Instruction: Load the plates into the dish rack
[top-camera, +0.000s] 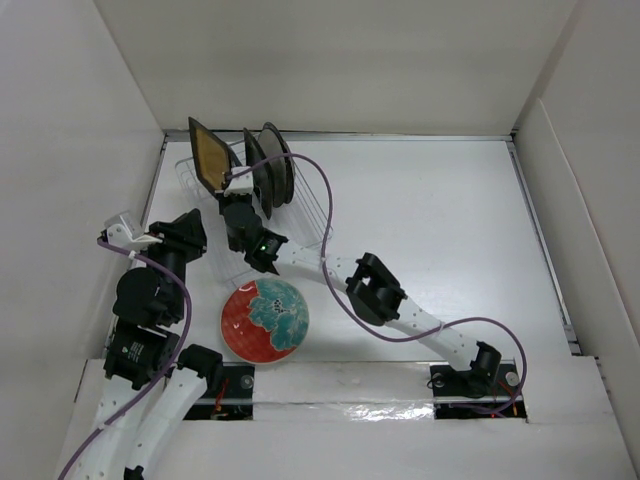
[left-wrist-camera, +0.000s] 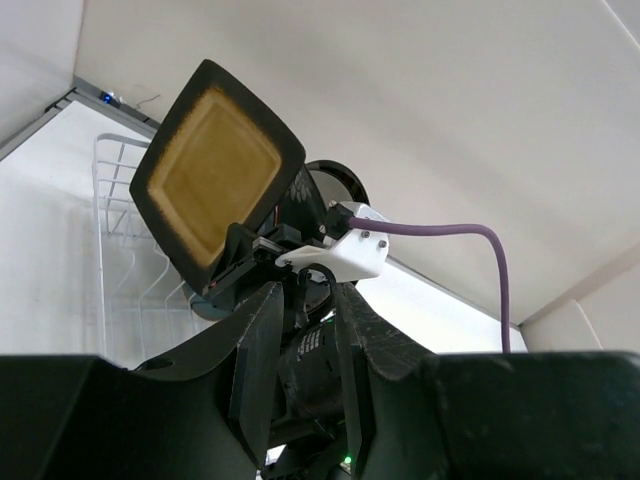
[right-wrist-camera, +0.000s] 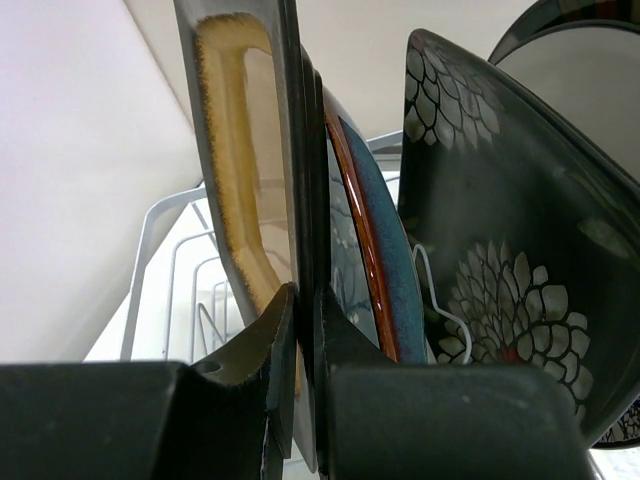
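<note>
Black-gold plate (top-camera: 207, 155) upright in right gripper (right-wrist-camera: 303, 305), arm outstretched over dish rack (top-camera: 303, 203).

My right gripper (right-wrist-camera: 303, 300) has matt black plastic fingers (right-wrist-camera: 245, 400). The black-gold plate (right-wrist-camera: 235, 170) is glossy glazed ceramic; the dark floral plate (right-wrist-camera: 500, 250) beside it shines smooth.

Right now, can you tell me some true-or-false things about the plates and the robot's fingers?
The right fingers pinch the square gold plate. True.
The left fingers hold a plate. False: they hold nothing.
The rack has other plates standing upright in it. True.
The red plate sits in the rack. False: it lies flat on the table.
</note>
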